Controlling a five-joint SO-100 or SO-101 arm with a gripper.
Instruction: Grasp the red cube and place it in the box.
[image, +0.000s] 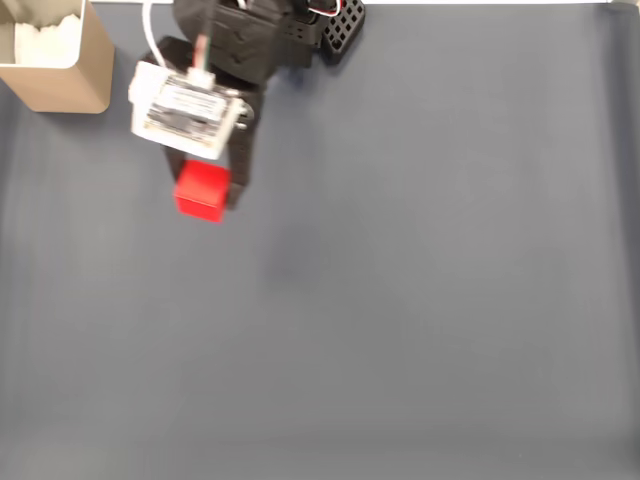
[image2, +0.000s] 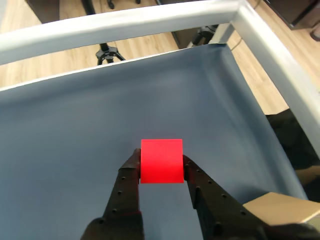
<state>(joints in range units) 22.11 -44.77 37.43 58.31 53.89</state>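
Note:
The red cube (image2: 161, 161) is clamped between the two black fingers of my gripper (image2: 161, 167), held up above the grey-blue cloth. From the fixed view the red cube (image: 201, 190) hangs just below the arm's white wrist block, with the gripper (image: 205, 195) shut around it. The box (image: 55, 55), tan with white lining, stands at the top left corner, apart from the cube and to its upper left. A tan corner of the box (image2: 280, 207) also shows at the lower right of the wrist view.
Grey-blue cloth (image: 400, 300) covers the table. A white metal frame rail (image2: 270, 45) runs along the table's far edge and side in the wrist view. The arm's black base (image: 300, 30) sits at the top edge, beside the box.

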